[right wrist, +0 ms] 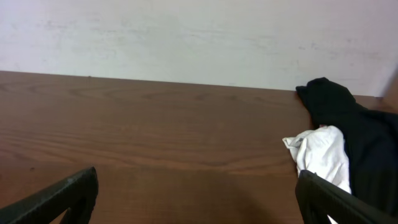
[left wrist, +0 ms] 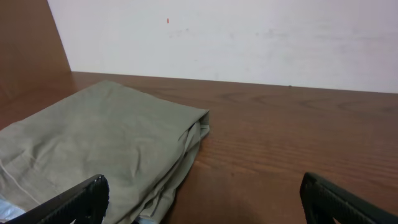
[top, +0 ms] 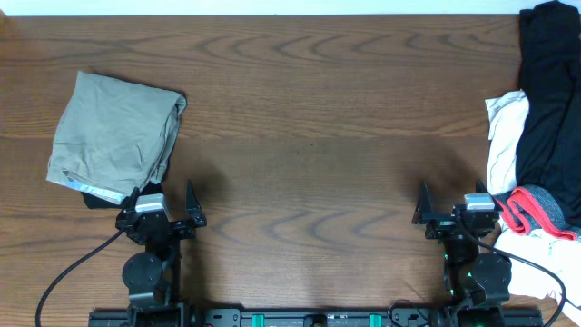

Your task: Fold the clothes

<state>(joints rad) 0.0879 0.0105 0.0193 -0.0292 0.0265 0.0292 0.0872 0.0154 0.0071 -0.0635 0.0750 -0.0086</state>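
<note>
A folded grey-green garment [top: 113, 136] lies at the left of the table; it also shows in the left wrist view [left wrist: 106, 149]. A heap of unfolded clothes sits at the right edge: a black garment [top: 552, 100], a white one [top: 505, 136] and a grey one with red trim [top: 537, 207]. The black [right wrist: 348, 118] and white [right wrist: 320, 152] pieces show in the right wrist view. My left gripper [top: 162, 207] is open and empty just in front of the folded garment's near corner. My right gripper [top: 451, 209] is open and empty, just left of the heap.
The wooden table [top: 309, 136] spans the view, with a white wall behind its far edge [left wrist: 249, 37]. Black cables run from both grippers' wrists to the front edge.
</note>
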